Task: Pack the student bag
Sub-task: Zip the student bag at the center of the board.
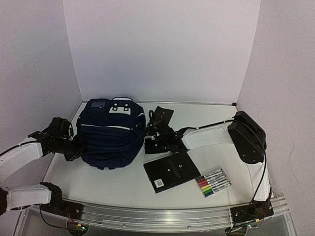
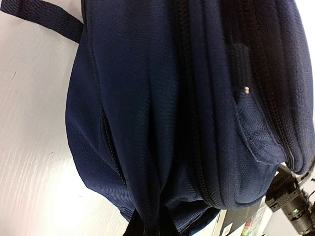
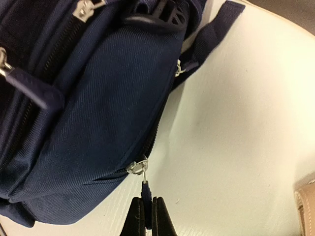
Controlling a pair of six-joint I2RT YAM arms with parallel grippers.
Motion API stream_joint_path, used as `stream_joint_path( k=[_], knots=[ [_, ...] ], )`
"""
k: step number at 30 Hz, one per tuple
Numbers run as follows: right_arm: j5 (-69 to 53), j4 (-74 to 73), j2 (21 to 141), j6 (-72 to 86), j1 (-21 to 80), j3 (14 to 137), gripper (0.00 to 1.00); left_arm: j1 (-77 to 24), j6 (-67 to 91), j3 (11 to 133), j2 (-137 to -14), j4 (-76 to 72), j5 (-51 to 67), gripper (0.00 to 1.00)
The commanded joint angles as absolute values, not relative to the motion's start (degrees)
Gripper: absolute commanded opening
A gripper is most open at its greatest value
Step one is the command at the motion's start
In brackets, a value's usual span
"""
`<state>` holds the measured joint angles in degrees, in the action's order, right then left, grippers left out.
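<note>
Your student bag (image 1: pixel 109 132) lies on the left half of the bench (image 1: pixel 123 189), between the two arms; it is navy, with white stripes across it and a black strap (image 2: pixel 44 17) trailing off one corner; the zips you can see on it run closed, and nothing of its inside shows.

Your right end effector (image 3: pixel 147 199) is at the bag's right flank, its fingers pinched together on a small dark zip pull (image 3: pixel 146 188) that hangs from a silver slider at the bag's lower seam; the pull stands straight between slider and fingers.

Your left end effector (image 1: pixel 74 149) sits against the bag's left side; its own camera shows navy fabric and zip lines, and its fingers are almost closed.

Outside the bag, a black notebook (image 1: pixel 171 170) lies flat just right of it, white label at its near corner; a pack of coloured markers (image 1: pixel 213 182) lies beside the notebook, further right; another flat black item (image 1: pixel 163 115) rests behind the right arm, near the back wall.

The bench is white and smooth; plain white walls (image 1: pixel 162 49) close it in at the back and both sides.
</note>
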<state>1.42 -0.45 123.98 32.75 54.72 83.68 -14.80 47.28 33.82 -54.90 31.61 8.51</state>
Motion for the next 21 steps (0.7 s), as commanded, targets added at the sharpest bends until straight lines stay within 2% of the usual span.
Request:
stream_joint_path(
  k=[1,2,3,5,6,7,9,16,21],
  knots=[
    [0.9,1.9,119.0,29.2,53.6,80.7,0.00,-13.8,39.3,39.6,-54.1,34.3,8.1,0.03],
    [-1.2,3.1,118.0,28.3,53.6,79.9,0.00,-13.8,37.1,41.0,-54.8,34.5,9.5,0.08],
    [-3.2,3.8,117.1,27.6,53.6,79.3,0.00,-13.8,35.1,42.6,-55.7,35.1,10.7,0.18],
    [-5.4,4.4,116.0,26.5,53.6,78.5,0.00,-13.9,30.9,47.0,-57.0,37.4,13.2,0.47],
    [-6.2,4.6,115.6,26.2,53.6,78.2,0.00,-14.1,29.4,49.0,-57.4,38.6,14.0,0.56],
    [-7.2,5.1,115.2,26.1,53.5,77.9,0.00,-14.8,28.5,51.4,-57.7,39.5,14.5,0.63],
    [-9.3,6.3,114.7,26.2,53.6,77.3,0.00,-17.3,26.0,55.5,-58.1,41.8,14.4,0.72],
    [-13.3,10.3,113.4,27.5,53.6,75.8,0.00,-32.3,20.5,66.9,-65.9,46.0,7.2,0.77],
    [-13.4,10.7,113.3,27.8,53.6,75.4,0.00,-41.6,16.0,74.1,-77.9,46.8,-7.7,0.78]
  ],
)
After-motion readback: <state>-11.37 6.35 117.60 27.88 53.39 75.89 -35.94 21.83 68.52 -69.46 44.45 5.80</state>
